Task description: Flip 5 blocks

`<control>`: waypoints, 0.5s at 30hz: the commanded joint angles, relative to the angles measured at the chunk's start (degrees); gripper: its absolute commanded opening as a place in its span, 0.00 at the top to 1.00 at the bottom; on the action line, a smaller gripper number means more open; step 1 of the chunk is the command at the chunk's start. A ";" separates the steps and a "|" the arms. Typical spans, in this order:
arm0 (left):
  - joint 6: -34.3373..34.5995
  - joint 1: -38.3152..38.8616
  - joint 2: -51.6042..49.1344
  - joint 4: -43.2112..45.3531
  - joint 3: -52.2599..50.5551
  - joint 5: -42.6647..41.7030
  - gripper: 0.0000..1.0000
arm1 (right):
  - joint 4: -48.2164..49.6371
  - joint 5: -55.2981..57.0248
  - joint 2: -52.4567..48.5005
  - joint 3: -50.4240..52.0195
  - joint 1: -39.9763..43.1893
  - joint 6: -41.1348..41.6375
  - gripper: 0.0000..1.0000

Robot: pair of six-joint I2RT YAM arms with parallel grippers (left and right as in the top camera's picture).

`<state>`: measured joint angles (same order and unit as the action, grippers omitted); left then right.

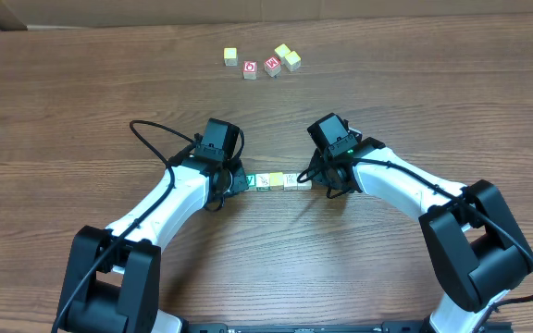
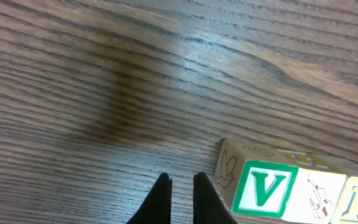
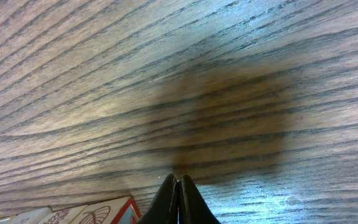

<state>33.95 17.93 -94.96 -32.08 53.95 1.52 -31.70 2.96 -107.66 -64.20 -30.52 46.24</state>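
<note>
The left gripper (image 2: 180, 178) has its dark, tapering fingertips parted by only a thin slit, with nothing between them but bare table (image 2: 104, 74). The right gripper (image 3: 178, 179) has its jaws pressed together tip to tip, also holding nothing.

Just to the right of the left jaws, close but not touching as far as the wrist view shows, lies the V block (image 2: 263, 190). It is a pale wooden cube with softened edges, a green-framed letter on one face and a thin line drawing on the face turned toward the jaws. It heads a row of blocks (image 1: 277, 180) laid face to face in a straight line between the two grippers. From the right wrist, the far end of that row sits just beside and left of the shut jaws, a red-bordered block (image 3: 107, 213) nearest them.

Well beyond both jaws, toward the far edge, a loose cluster (image 1: 262, 61) of five small cubes lies scattered, some yellowish, two with red faces.

The tabletop is dark wood-grain laminate with a dull sheen.

As a judgement, the neat row suggests blocks already handled, but which have been flipped cannot be read here; neither gripper is on a block, so a fresh grasp comes next
</note>
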 commanded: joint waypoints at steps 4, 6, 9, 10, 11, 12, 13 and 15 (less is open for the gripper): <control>-0.07 0.22 -0.63 0.11 -0.68 0.11 0.96 | 0.17 -0.09 -0.04 0.13 -0.11 -0.20 0.96; -0.09 0.22 -0.63 0.15 -0.74 0.11 0.96 | 0.22 -0.52 -0.04 0.13 -0.11 -0.22 0.96; -0.09 0.22 -0.63 0.63 -1.22 0.13 0.96 | 0.90 -2.38 -0.04 0.13 -0.11 -1.81 0.96; -0.09 0.22 -0.63 0.79 -1.46 0.15 0.96 | 1.22 -3.13 -0.04 0.13 -0.11 -2.60 0.96; -0.09 0.22 -0.66 0.92 -1.70 0.15 0.96 | 1.46 -3.58 -0.04 0.13 -0.11 -3.02 0.96; -0.09 0.22 -0.66 0.98 -1.86 0.15 0.96 | 1.46 -3.69 -0.04 0.13 -0.11 -2.97 0.96; -0.09 0.22 -0.81 1.07 -1.95 0.15 0.96 | 1.44 -3.74 -0.04 0.13 -0.11 -2.99 0.96; -0.09 0.22 -1.03 1.29 -1.95 0.15 0.96 | 1.40 -3.96 -0.04 0.13 -0.11 -2.99 0.96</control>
<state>34.09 17.93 -94.96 -31.27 52.75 1.52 -30.63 0.19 -107.66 -64.20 -30.50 44.31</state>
